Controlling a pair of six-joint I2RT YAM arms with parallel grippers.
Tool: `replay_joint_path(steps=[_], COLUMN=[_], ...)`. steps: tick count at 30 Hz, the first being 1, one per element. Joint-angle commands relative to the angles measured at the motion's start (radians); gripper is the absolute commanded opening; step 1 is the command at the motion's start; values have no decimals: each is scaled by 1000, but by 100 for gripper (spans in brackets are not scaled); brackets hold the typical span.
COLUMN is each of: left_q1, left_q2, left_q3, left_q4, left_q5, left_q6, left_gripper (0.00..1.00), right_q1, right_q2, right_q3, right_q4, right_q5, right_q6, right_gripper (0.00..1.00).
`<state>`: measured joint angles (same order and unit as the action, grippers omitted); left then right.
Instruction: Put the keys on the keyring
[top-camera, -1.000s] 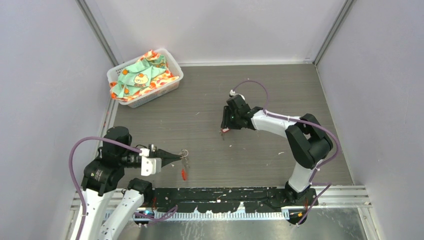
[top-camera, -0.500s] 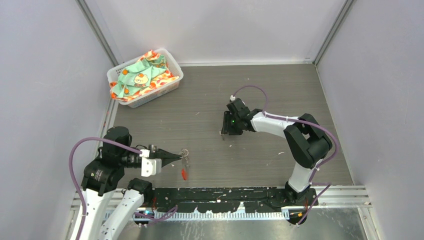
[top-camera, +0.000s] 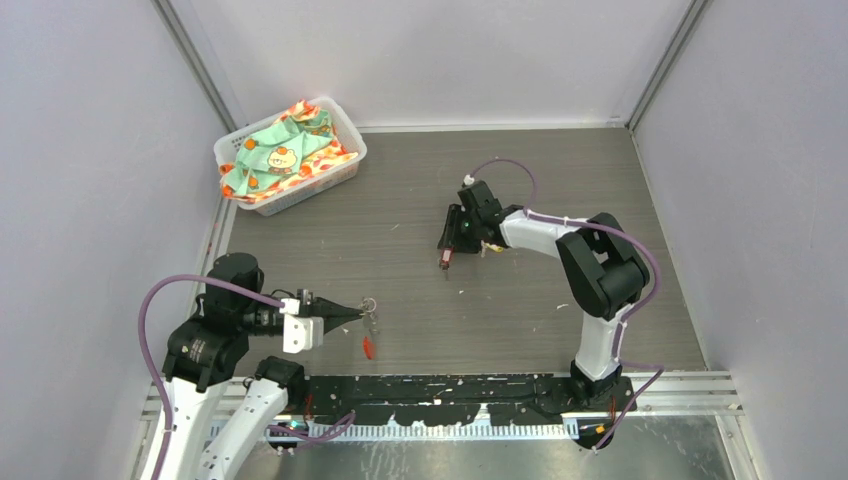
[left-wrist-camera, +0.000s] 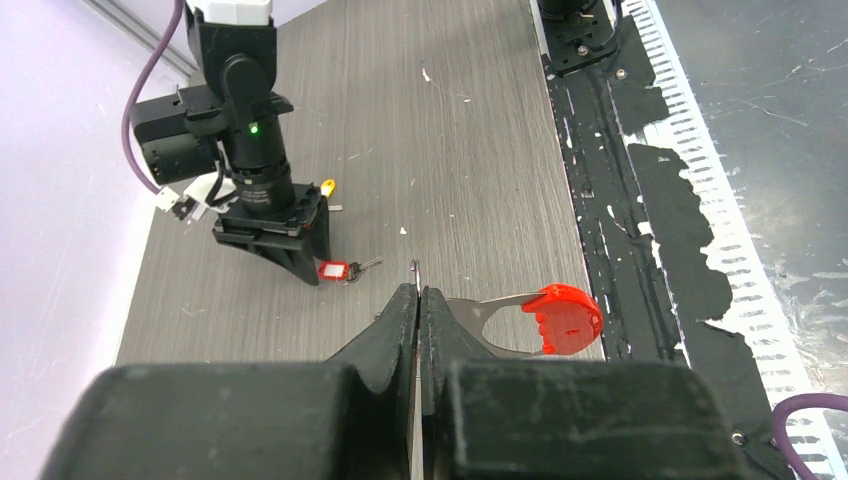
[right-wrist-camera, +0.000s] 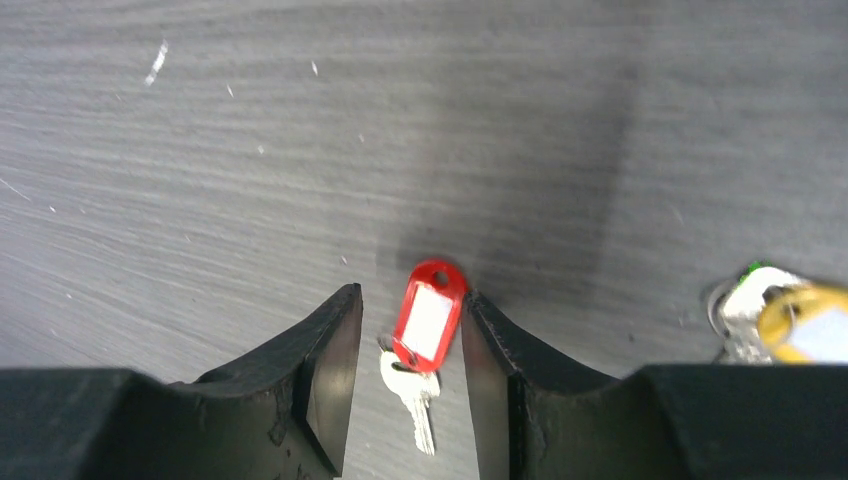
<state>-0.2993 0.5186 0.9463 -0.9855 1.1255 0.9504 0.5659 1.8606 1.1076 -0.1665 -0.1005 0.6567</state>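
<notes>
Two jaws: left gripper (left-wrist-camera: 417, 293) pinches keyring (left-wrist-camera: 565, 318) (partly hidden); right gripper (right-wrist-camera: 410, 302) straddles red key (right-wrist-camera: 428, 320), part-open.

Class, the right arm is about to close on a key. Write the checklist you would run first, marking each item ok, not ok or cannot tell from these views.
1. The red-tagged key lies between the right gripper's fingers: ok.
2. The right jaws stand open on either side of the tag: ok.
3. The right fingers are low enough to the table to catch the tag: cannot tell.
4. The yellow-tagged key lies off to the side, outside the right jaws: ok.
5. The left gripper is shut on the keyring: ok.
6. The keyring is opened for threading: cannot tell.
</notes>
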Motion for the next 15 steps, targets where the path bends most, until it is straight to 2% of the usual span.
replay_joint_path(steps=[1,9,15], left_q1=[-1,-1,-2], left_q2=[-8,-9,-8], left_q3=[25,17,16], left_q4=[10,14,15], left_q5=[2,-7,-3], left_q6=[8,10,10], left_gripper=[0,0,0], right_q1=[-5,0,0], right_q2=[64,113,-34], right_q3=[82,152,136], right_q4=[23,15,-88], right_q5=[-43,-152,-46], right_q6=[-16,-26,-231], right_gripper=[47,49,50])
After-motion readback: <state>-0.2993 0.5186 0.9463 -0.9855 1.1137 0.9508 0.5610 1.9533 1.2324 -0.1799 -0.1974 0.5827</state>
